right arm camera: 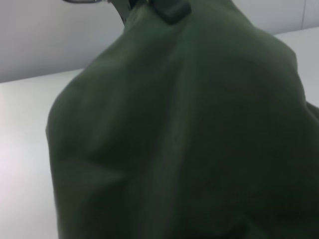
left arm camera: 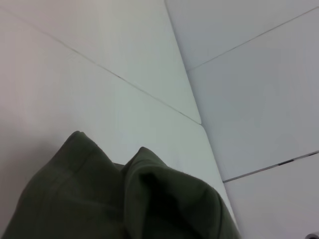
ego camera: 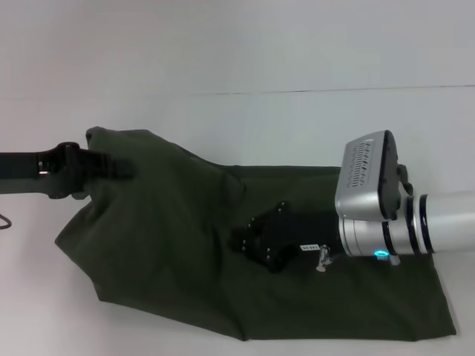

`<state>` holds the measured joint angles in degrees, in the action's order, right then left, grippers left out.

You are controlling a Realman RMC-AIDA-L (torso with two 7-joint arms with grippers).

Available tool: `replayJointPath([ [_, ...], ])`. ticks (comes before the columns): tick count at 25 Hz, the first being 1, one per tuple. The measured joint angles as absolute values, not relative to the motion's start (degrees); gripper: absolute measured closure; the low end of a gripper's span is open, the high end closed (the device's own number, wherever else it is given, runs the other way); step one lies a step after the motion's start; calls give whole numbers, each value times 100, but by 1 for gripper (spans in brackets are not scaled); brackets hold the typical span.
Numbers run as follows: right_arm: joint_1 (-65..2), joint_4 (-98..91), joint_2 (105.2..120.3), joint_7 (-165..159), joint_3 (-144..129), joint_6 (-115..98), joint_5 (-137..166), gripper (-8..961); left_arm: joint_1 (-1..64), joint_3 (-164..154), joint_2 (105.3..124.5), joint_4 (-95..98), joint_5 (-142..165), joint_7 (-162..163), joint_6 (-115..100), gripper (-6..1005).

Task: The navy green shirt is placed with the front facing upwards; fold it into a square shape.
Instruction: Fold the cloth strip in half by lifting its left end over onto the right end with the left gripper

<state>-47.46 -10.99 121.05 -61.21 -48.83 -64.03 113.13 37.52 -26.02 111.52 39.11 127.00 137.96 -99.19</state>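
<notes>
Shirt [ego camera: 171, 245] held up at one corner by left gripper, lettering hidden

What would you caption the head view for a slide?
Left gripper lifts one end of the green shirt off the white table; right gripper rests mid-shirt.

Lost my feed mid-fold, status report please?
Left tool shut on lifted shirt corner. Right tool low over shirt's middle, grip unclear. Shirt part folded, plain side up. Nothing in the way.

Even, bright, diffuse light on the white table [ego camera: 223, 67] — no glare. Soft shadow under the shirt [ego camera: 171, 245] at lower left of the head view. Right wrist view soft, fabric out of focus — folds barely resolved.
</notes>
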Motion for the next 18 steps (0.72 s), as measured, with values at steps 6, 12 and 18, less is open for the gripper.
replayJointPath([
  [6, -5003, -840, 12117, -6095, -4887, -6018, 11311, 857, 3746, -2584, 11153, 3911, 12453, 13785, -9973, 865],
  [12, -5170, -710, 12149, -6090, -4887, -5768, 11310, 954, 3718, -2576, 11157, 3903, 12303, 13748, -9988, 865],
  [18, -5371, -462, 12160, -6029, -4870, -5519, 11311, 954, 3690, -2575, 11162, 3902, 12169, 13727, -10057, 866],
])
